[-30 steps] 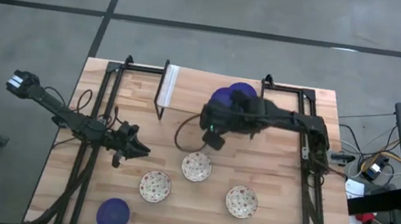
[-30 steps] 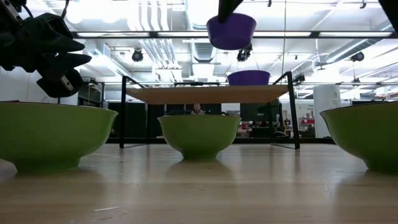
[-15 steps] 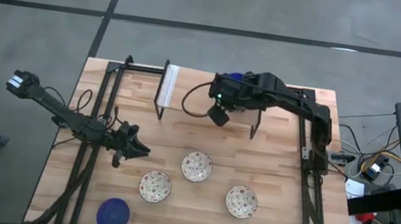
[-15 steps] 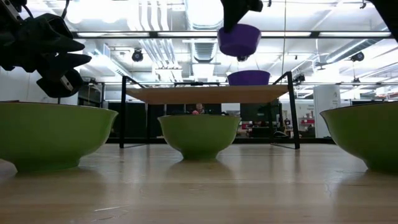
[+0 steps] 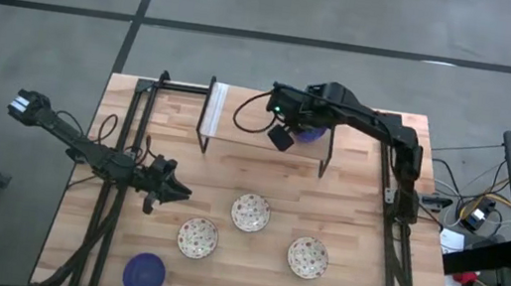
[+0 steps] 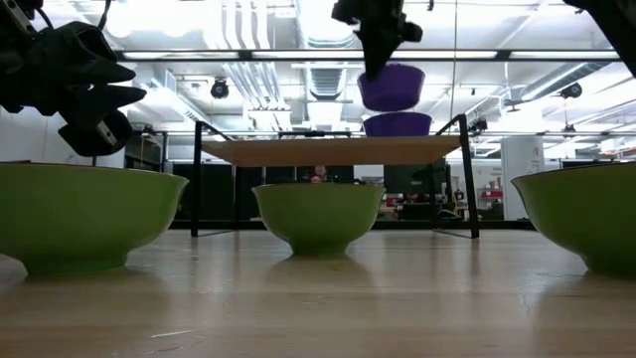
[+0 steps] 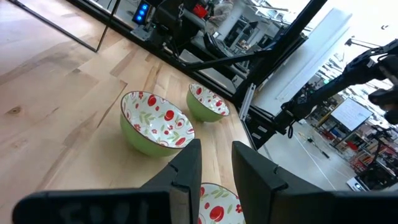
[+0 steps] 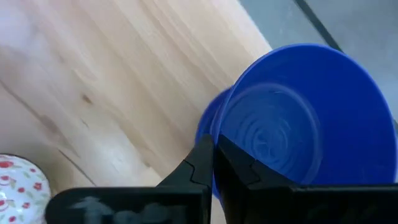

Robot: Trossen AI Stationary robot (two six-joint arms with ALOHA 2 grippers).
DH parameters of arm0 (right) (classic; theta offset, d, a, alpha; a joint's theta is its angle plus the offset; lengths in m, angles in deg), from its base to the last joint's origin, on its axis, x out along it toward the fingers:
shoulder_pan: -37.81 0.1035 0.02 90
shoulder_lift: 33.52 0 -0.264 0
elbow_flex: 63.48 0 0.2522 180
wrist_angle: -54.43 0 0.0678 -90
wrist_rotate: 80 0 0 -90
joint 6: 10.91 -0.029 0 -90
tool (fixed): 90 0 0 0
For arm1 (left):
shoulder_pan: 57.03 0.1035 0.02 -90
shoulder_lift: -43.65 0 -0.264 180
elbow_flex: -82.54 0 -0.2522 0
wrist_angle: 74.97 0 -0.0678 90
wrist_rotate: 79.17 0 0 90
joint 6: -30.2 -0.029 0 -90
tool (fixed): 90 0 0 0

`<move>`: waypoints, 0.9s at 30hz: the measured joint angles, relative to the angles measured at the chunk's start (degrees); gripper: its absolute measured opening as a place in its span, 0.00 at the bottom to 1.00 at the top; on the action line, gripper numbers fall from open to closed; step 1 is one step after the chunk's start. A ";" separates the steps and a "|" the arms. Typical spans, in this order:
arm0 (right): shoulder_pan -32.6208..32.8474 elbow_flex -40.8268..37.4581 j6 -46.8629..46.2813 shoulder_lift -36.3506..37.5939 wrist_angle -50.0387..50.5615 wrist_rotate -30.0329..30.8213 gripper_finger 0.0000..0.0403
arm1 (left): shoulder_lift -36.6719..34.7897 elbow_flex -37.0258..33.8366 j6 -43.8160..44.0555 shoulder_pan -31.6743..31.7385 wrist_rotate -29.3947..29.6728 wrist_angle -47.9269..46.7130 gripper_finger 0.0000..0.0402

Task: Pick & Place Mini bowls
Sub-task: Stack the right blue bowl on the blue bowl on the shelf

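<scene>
My right gripper (image 5: 295, 127) is shut on a cobalt blue mini bowl (image 6: 391, 88) and holds it over the raised wooden shelf (image 6: 333, 151) at the table's far side. The held bowl hangs just above a second blue bowl (image 6: 397, 124), which sits on the shelf. A third blue bowl (image 5: 144, 274) rests on the table near the near left corner. Three cream bowls with a red pattern inside (image 5: 251, 212) (image 5: 197, 238) (image 5: 307, 258) stand on the table in front. My left gripper (image 5: 172, 189) waits left of them, slightly open. My right gripper has the held bowl by its rim (image 8: 214, 138), which passes between the two fingers. One finger (image 8: 239, 168) lies over the bowl's inside and the other (image 8: 200, 158) outside. The fingers come from above. The bowl is lifted clear and roughly level above the bowl on the shelf.
The shelf stands on thin black legs (image 6: 196, 179) (image 6: 469, 179) with open space under it. Black frame rails (image 5: 118, 194) (image 5: 393, 233) run along the table's left and right sides. In the left wrist view, the patterned bowls (image 7: 158, 121) lie just ahead of my left fingers.
My right gripper has carried the blue bowl from above the shelf's front part toward the far edge. It now hangs right above the blue bowl sitting there. The left arm has kept still.
</scene>
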 joint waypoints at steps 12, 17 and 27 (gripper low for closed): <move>-1.76 -6.72 1.08 0.86 -1.12 0.09 0.02 | 0.00 0.01 0.13 0.00 0.00 0.00 0.21; -1.76 -8.49 2.25 0.96 -4.26 0.04 0.02 | -0.02 0.01 0.15 0.01 0.00 0.01 0.21; -1.83 -10.70 3.72 1.05 -6.85 -0.70 0.02 | -0.02 0.01 0.15 0.02 0.00 0.01 0.21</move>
